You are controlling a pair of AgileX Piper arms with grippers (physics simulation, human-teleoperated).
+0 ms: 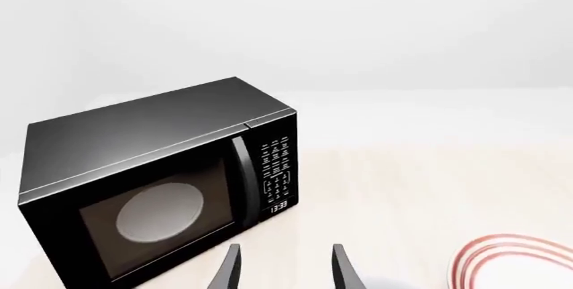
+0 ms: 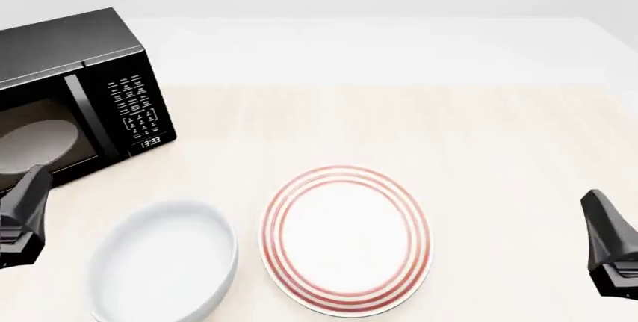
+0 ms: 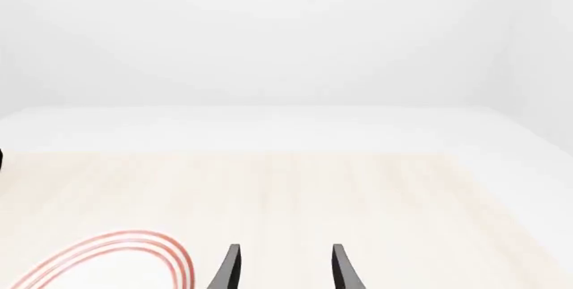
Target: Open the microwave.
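While both arms hung low at the frame's bottom corners, I logged the following. Item one: microwave (image 2: 75,90), black, at the upper left of the front view, door shut, pale turntable (image 1: 161,213) visible through the glass, keypad (image 2: 134,105) and clock (image 2: 151,142) on its right side. Item two: white bowl (image 2: 164,266), lower left, in front of the microwave and apart from it. Item three: red-ringed plate (image 2: 346,240), bottom centre, just beside the bowl. Item four: my left claw (image 1: 284,269), fingers spread, holding nothing, facing the microwave door from short of it. Item five: my right claw (image 3: 284,269), fingers likewise spread and empty, over bare table (image 3: 358,188) with the plate's rim at its side.
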